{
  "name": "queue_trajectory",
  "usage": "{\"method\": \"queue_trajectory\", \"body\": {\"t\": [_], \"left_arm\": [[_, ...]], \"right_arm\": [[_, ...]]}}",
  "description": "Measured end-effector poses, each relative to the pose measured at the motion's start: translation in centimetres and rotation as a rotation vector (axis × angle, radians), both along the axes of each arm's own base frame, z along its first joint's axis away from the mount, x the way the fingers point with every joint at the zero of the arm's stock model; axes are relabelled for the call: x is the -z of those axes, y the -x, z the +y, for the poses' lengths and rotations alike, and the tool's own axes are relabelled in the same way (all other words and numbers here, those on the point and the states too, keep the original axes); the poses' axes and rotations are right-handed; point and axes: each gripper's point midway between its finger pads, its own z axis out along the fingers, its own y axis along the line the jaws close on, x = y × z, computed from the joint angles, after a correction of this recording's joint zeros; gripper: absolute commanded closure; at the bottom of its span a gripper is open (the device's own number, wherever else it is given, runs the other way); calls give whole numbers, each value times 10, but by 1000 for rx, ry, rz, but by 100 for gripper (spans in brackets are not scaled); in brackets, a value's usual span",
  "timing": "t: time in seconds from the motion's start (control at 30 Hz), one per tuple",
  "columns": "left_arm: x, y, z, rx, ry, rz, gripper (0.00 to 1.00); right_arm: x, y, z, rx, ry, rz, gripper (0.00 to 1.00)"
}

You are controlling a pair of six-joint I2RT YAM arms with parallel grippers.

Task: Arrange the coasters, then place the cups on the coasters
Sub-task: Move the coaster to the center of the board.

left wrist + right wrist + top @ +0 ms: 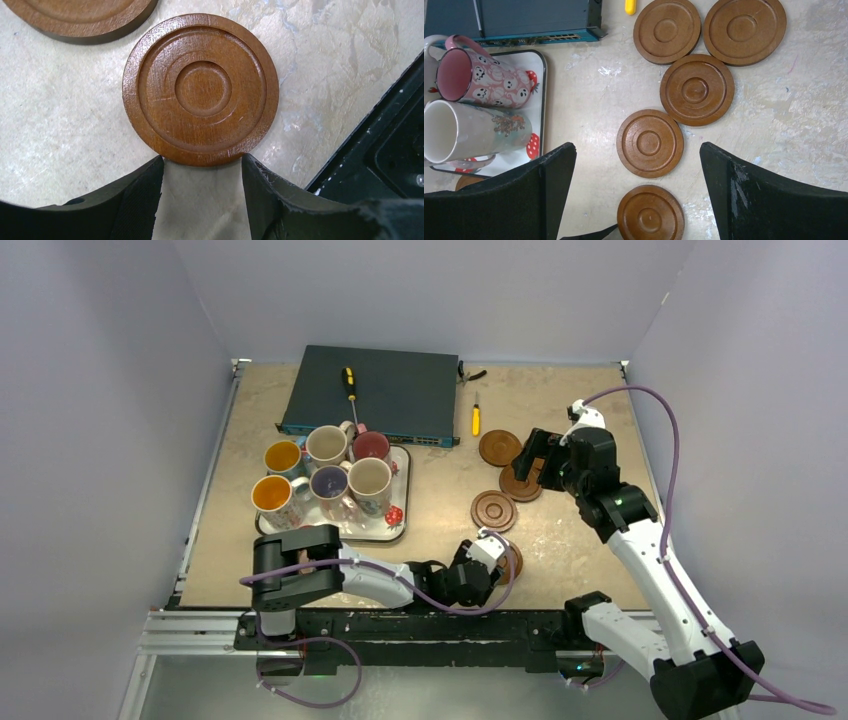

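Note:
Several brown grooved coasters lie right of centre: one (500,447) at the back, one (494,510) nearer, and one (201,89) just ahead of my left gripper (202,162). That gripper is open and low over the table. Its two fingertips (159,162) meet the coaster's near rim, with bare table between them. My right gripper (636,146) hangs open and wide above the row of coasters (650,143), holding nothing. The cups (329,482) stand bunched on the strawberry-print tray (385,530) at the left; a pink ghost-print cup (484,77) and a cream cup (469,132) show in the right wrist view.
A blue network switch (370,390) sits at the back with a black-and-yellow screwdriver (350,385) on it. A small yellow screwdriver (475,420) lies beside the switch. The black base rail (380,150) runs along the front of the table, close to the left gripper.

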Motion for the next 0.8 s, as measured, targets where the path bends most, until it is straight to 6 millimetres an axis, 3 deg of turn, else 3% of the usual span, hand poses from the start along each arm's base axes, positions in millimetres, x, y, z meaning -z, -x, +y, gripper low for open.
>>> {"method": "queue_trajectory", "body": {"t": [0.8], "left_arm": [[-2,-17,-47,-31,34,-55,46]], "right_arm": [[5,2,3,-15,-3,17,2]]}}
